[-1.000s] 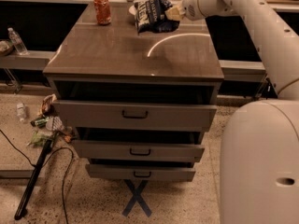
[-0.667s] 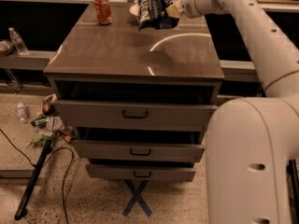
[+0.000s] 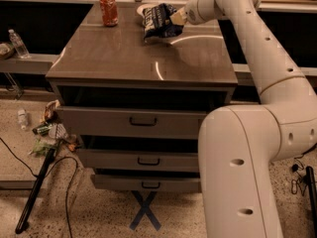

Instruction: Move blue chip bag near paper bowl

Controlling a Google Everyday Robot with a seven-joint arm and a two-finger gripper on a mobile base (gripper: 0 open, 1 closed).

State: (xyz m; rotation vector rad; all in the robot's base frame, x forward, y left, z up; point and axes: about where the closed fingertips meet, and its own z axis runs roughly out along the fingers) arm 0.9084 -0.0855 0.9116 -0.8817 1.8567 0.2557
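A: Where is the blue chip bag (image 3: pixel 158 21) found?
B: At the far end of the table (image 3: pixel 124 58), with the gripper at its right edge, whose jaws are opening to let go of it. The paper bowl (image 3: pixel 143 8) is seen just behind, partly hidden by the bag.
A: What else is noted nearby?
B: An orange-red soda can (image 3: pixel 108 10) is stood upright to the left, apart from the bag. Below, three drawers (image 3: pixel 143 120) are pulled out. Litter (image 3: pixel 49 133) is scattered on the floor at left.
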